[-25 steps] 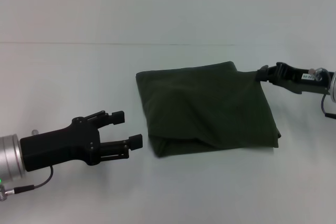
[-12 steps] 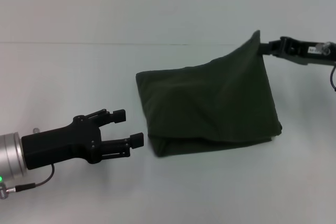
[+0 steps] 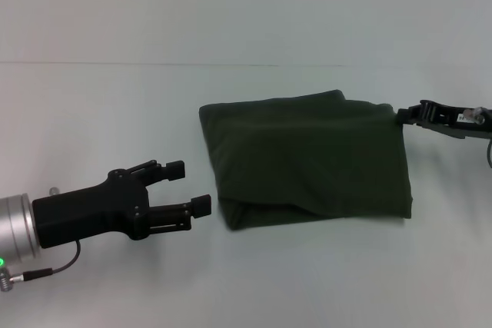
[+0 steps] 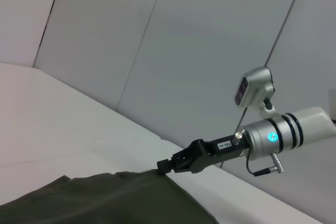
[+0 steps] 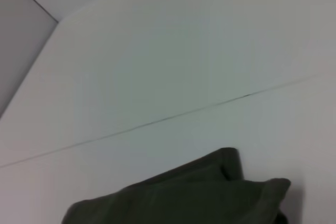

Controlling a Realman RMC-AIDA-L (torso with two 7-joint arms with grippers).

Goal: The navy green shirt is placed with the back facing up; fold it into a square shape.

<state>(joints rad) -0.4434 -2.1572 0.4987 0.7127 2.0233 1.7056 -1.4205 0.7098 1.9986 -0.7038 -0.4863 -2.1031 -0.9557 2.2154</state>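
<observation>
Head view. The shirt, folded to a near-square, lies flat at frame centre on the table. The right gripper, at centre right, touches the shirt's upper-right corner; its fingers clamp the cloth. The left gripper, fingers apart, hovers at lower left, just beside the shirt's lower-left corner.
</observation>
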